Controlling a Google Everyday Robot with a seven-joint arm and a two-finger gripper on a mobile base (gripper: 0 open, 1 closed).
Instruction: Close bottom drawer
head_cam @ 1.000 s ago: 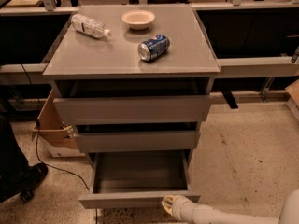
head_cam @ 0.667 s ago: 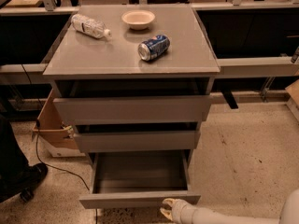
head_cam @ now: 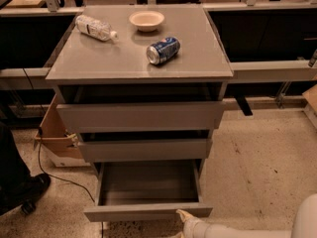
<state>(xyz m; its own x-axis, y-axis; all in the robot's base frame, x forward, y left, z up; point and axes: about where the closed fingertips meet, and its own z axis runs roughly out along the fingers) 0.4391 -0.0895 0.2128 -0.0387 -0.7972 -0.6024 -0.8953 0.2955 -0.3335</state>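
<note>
**Grey bottom drawer open, gripper at its front panel**

Grey bottom drawer (head_cam: 148, 193) standing well out of the cabinet (head_cam: 119, 61), with its shallow box bare inside and its slim front panel nearest the camera. Not yet closed, and most of the travel judged to be ahead. Two taller drawers above it, each a little proud of the frame.

Risks from here:

- Contact well right of the panel's middle, so a likely skewed push. Danger of racking on the runners and jamming part-way.
- Contact low on the panel, at or near its bottom edge. Danger of sliding under the panel and losing it, or of tipping the front up instead of driving it in.
- Too hard a shove. Danger of jolting the cabinet and setting the can (head_cam: 163, 50), lying on its side up top, rolling toward an edge. Less worry for the bottle (head_cam: 95, 27), also on its side, and the bowl (head_cam: 146, 20).
- Too short a push. Danger of leaving the drawer ajar like the two above.

Best corrected, by this reading, with a level, steady push nearer the panel's centre.

Gripper (head_cam: 185, 216) at the bottom of the view, right of centre, on a pale arm (head_cam: 233, 230) reaching in from the lower right corner. Tip just at the panel's lower edge, touching or a hair short, impossible to say which. Nothing seen held. Jaws apart or together: cannot tell from this angle.
</note>
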